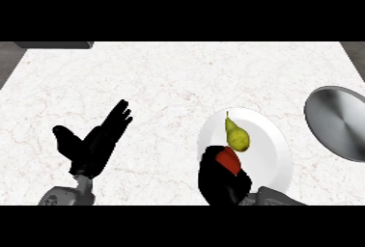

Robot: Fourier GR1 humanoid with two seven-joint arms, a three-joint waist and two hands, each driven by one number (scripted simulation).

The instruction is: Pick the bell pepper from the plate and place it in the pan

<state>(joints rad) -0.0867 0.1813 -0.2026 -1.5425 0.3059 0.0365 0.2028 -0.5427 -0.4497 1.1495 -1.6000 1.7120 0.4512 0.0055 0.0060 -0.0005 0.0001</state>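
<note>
Robot hand on my right (222,182), black and coming up from the lower edge of the head view on its grey forearm, is curled around the red bell pepper (230,160). My fingers and thumb wrap the pepper's lower and left sides, so only its upper right part shows: a smooth, glossy red patch, rounded at the top, with no stem that I can make out. No writing, brand or label is readable on anything here.

The pepper sits over the lower left part of the round white plate (274,154), at the plate's near rim; I cannot tell whether it rests on the plate or is lifted just off it. Just beyond the pepper, touching or nearly touching its top, lies a yellow-green pear (237,137) with its thin stem pointing away from me, also on the plate.

To the right of the plate, close beside it and cut by the view's right edge, is the round grey metal pan (339,123), its brushed inner surface bare.

My left robot hand (92,142) rests open at the lower left over the white marbled worktop (164,77), fingers straight and slanted up to the right, thumb spread out, holding nothing.
</note>
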